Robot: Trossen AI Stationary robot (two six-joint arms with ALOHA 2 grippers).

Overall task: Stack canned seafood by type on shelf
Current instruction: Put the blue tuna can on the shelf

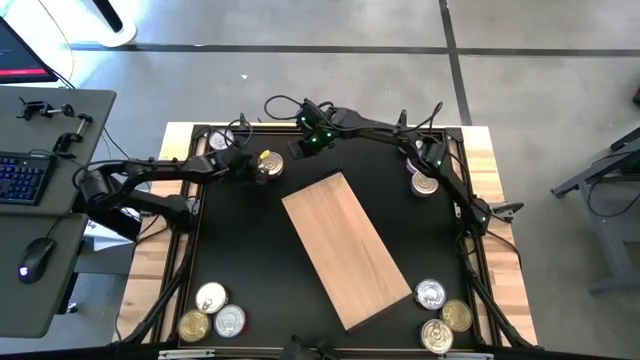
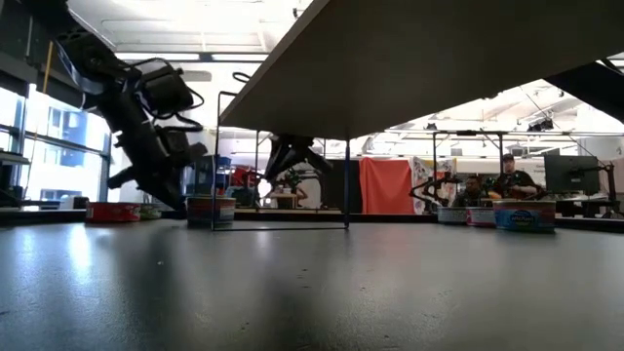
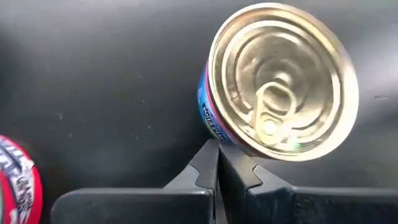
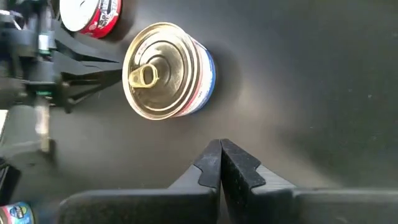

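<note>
With the shelf bare, both hands, left and right, sit clenched and empty beside far tins; stacking seems unstarted, so next one should unclench around its tin.

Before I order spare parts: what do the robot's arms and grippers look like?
Both arms are dark, jointed, with black cables looping beside them and green lights glowing on them. The left gripper and right gripper each have two matte black angular fingers tapering to notched tips, mounted on a black crossbar.
</note>
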